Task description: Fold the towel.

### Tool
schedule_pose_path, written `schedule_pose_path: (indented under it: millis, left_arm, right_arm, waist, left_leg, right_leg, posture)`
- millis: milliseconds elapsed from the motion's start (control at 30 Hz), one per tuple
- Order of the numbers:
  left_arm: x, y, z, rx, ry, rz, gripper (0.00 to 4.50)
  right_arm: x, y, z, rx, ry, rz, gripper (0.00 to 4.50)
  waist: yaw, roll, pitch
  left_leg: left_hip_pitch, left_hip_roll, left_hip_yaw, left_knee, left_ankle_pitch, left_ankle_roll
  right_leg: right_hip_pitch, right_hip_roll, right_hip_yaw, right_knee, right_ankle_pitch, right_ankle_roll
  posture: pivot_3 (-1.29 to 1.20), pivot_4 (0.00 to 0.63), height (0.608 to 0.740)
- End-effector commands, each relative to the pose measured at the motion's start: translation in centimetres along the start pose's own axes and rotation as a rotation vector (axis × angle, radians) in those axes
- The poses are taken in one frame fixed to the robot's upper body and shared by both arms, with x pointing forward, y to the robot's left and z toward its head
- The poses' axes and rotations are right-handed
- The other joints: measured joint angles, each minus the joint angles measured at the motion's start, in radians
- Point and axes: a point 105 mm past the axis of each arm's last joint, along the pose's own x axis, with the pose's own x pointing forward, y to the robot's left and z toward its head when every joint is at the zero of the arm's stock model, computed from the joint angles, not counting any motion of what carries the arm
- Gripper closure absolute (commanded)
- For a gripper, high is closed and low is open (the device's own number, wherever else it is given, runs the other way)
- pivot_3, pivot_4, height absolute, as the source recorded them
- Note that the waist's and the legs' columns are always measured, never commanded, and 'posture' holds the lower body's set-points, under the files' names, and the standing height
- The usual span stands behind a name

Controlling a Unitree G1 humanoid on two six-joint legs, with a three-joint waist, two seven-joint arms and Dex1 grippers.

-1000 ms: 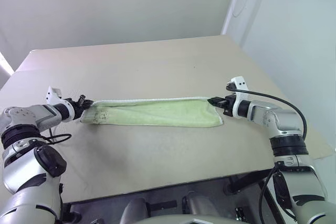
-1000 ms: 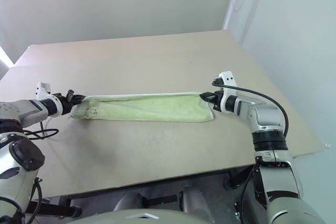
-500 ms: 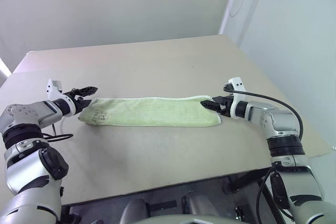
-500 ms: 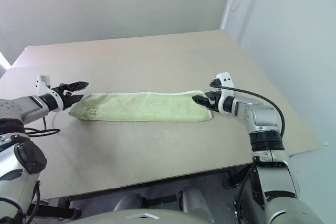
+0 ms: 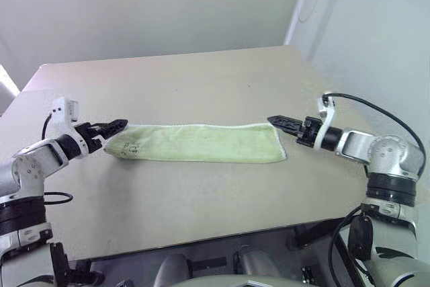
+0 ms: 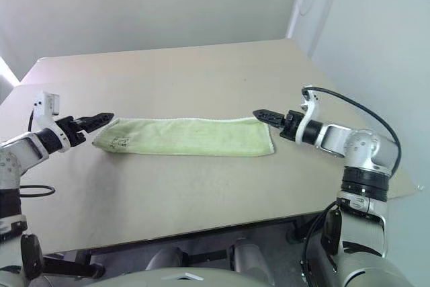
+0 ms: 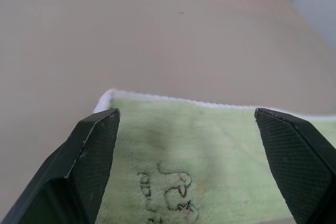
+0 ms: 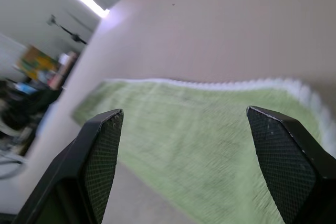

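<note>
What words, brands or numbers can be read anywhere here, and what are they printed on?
No readable text in any view.
The towel has a small dark printed mark near its left end: thin outline squiggles, not legible as letters.
The table and the wall behind it show no labels or signs.
The cluttered objects in the background of the right wrist view are too blurred to read.

Setting: an indoor robot test room or lab. A large plain beige table (image 5: 201, 78) fills the centre of the frame. Bare pale walls (image 5: 134, 5) occupy the top. A white corner post (image 5: 302, 5) stands at upper right.
</note>
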Motion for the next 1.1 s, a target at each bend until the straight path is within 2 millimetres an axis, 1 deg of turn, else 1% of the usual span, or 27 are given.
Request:
schedule_pose_path:
  millis: [33, 67, 200, 300, 433, 500, 600, 667, 800, 867, 933, 1000, 1033, 1100]
  left_arm:
    - [0.3, -3.5, -0.3, 0.190, 0.017, -0.173, 0.15]
    - [0.3, -4.3, -0.5, 0.210, 0.010, -0.222, 0.15]
    - [0.2, -6.1, -2.0, 0.214, 0.067, -0.357, 0.15]
    - [-0.2, -7.0, -2.8, 0.235, 0.105, -0.427, 0.15]
    - [-1.0, -8.0, -3.1, 0.307, 0.103, -0.514, 0.15]
    - [-1.3, -8.2, -3.1, 0.339, 0.091, -0.538, 0.15]
    - [-1.8, -8.5, -3.7, 0.422, 0.096, -0.578, 0.15]
    - [-1.5, -8.4, -4.0, 0.439, 0.090, -0.577, 0.15]
    - [-0.9, -8.7, -4.3, 0.442, 0.082, -0.571, 0.15]
    - [-0.8, -8.9, -4.4, 0.443, 0.082, -0.574, 0.15]
    - [-0.9, -9.0, -4.8, 0.440, 0.096, -0.574, 0.15]
    - [-0.9, -8.8, -4.9, 0.438, 0.104, -0.568, 0.15]
    - [-0.8, -8.8, -4.9, 0.436, 0.103, -0.564, 0.15]
    - [-0.8, -8.7, -4.9, 0.435, 0.102, -0.559, 0.15]
  right_arm:
    - [-1.4, 0.5, -0.9, 0.130, 0.000, 0.039, 0.59]
    - [-1.6, 0.1, -1.6, 0.162, 0.007, 0.024, 0.59]
    - [-1.8, -1.4, -4.7, 0.244, 0.050, -0.034, 0.59]
    - [-1.9, -2.0, -5.9, 0.290, 0.046, -0.066, 0.59]
    - [-2.1, -2.6, -6.2, 0.350, 0.004, -0.096, 0.59]
    - [-2.2, -2.6, -6.0, 0.359, -0.012, -0.104, 0.59]
    - [-2.3, -2.8, -5.4, 0.379, -0.036, -0.115, 0.59]
    - [-1.9, -2.9, -5.4, 0.400, -0.037, -0.128, 0.59]
    - [-0.2, -2.4, -5.5, 0.427, -0.040, -0.126, 0.59]
    - [0.4, -2.2, -5.4, 0.440, -0.048, -0.128, 0.59]
    - [1.3, -1.8, -6.0, 0.456, -0.032, -0.123, 0.59]
    - [1.8, -1.6, -6.3, 0.467, -0.028, -0.125, 0.59]
    - [1.9, -1.8, -6.4, 0.474, -0.036, -0.145, 0.59]
    - [1.9, -3.1, -6.6, 0.518, -0.064, -0.238, 0.59]
  waist:
    - [0.001, 0.000, 0.000]
    - [0.001, 0.000, 0.000]
    - [0.001, 0.001, 0.000]
    - [-0.008, 0.002, 0.000]
    - [-0.017, 0.002, 0.000]
    - [-0.014, 0.003, 0.000]
    - [-0.013, 0.004, 0.000]
    - [-0.013, 0.004, 0.000]
    - [-0.015, 0.005, 0.000]
    - [-0.015, 0.006, 0.000]
    - [-0.015, 0.006, 0.000]
    - [-0.016, 0.006, 0.000]
    - [-0.016, 0.006, 0.000]
    - [-0.016, 0.006, 0.000]
  left_leg:
    - [0.000, 0.000, 0.000, 0.000, 0.000, 0.000]
    - [0.000, 0.000, 0.001, 0.000, 0.000, 0.000]
    - [0.000, 0.000, 0.001, 0.000, 0.000, 0.000]
    - [0.000, 0.000, 0.002, 0.000, 0.000, 0.000]
    - [0.000, 0.001, 0.004, 0.000, 0.000, 0.000]
    - [0.000, 0.001, 0.004, 0.000, 0.000, 0.000]
    - [0.000, 0.002, 0.004, 0.000, 0.000, 0.000]
    - [0.000, 0.002, 0.004, 0.000, 0.000, 0.000]
    - [0.000, 0.003, 0.004, -0.001, 0.000, 0.001]
    - [-0.001, 0.004, 0.004, -0.002, 0.000, 0.001]
    - [-0.001, 0.004, 0.004, -0.002, 0.000, 0.001]
    - [-0.002, 0.004, 0.004, -0.003, 0.000, 0.001]
    - [-0.002, 0.004, 0.005, -0.003, 0.000, 0.001]
    - [-0.002, 0.004, 0.006, -0.003, 0.000, 0.001]
  right_leg:
    - [0.000, 0.000, 0.000, 0.000, 0.000, 0.000]
    - [0.000, 0.000, 0.000, 0.000, 0.000, 0.000]
    - [0.000, 0.000, 0.001, -0.001, 0.000, -0.001]
    - [-0.001, 0.000, 0.001, -0.001, -0.001, -0.001]
    - [-0.001, 0.001, 0.004, -0.001, -0.003, 0.003]
    - [-0.001, 0.001, 0.004, -0.001, -0.003, 0.003]
    - [-0.001, 0.002, 0.004, -0.002, -0.003, 0.003]
    - [-0.001, 0.002, 0.004, -0.003, -0.003, 0.002]
    - [-0.001, 0.007, 0.010, -0.004, -0.003, 0.002]
    - [-0.002, 0.009, 0.013, -0.004, -0.003, 0.002]
    - [-0.003, 0.011, 0.015, -0.004, -0.003, 0.003]
    - [-0.003, 0.011, 0.016, -0.004, -0.003, 0.003]
    - [-0.004, 0.011, 0.017, -0.004, -0.003, 0.003]
    - [-0.004, 0.011, 0.018, -0.004, -0.003, 0.003]
  posture:
    - [0.00, 0.000, 0.740]
    - [0.00, 0.000, 0.740]
    - [0.00, 0.000, 0.740]
    - [0.00, 0.000, 0.740]
    - [0.00, 0.000, 0.740]
    - [0.00, 0.000, 0.740]
    - [0.00, 0.000, 0.740]
    - [0.00, 0.000, 0.740]
    - [0.00, 0.000, 0.740]
    - [0.00, 0.000, 0.740]
    - [0.00, 0.000, 0.740]
    - [0.00, 0.000, 0.740]
    - [0.00, 0.000, 0.740]
    - [0.00, 0.000, 0.740]
